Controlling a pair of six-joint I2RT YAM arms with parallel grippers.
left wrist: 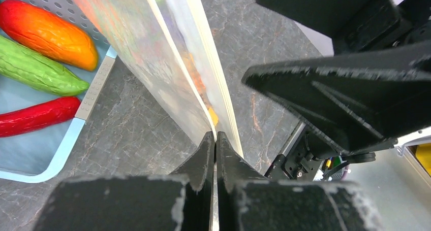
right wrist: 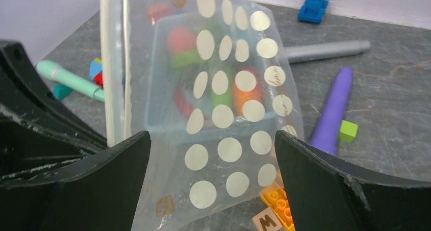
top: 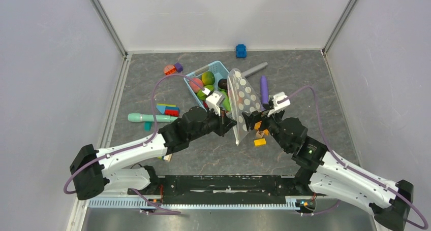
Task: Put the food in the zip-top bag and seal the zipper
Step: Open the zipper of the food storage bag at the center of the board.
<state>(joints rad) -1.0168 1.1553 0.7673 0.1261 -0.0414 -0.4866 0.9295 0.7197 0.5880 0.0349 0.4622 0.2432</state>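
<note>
The zip-top bag, clear with white dots, hangs upright on edge between my two grippers. My left gripper is shut on its lower edge beside the pale zipper strip; from above it sits left of the bag. My right gripper is open, with the dotted bag between its fingers and not pinched. The zipper runs up the bag's left side. The food lies in the light-blue basket: pink, green and dark brown pieces, plus orange, green and red ones.
A purple stick, a grey marker and a blue toy lie behind and right of the bag. A teal marker and coloured blocks lie left. An orange brick and a lettered block lie under the bag.
</note>
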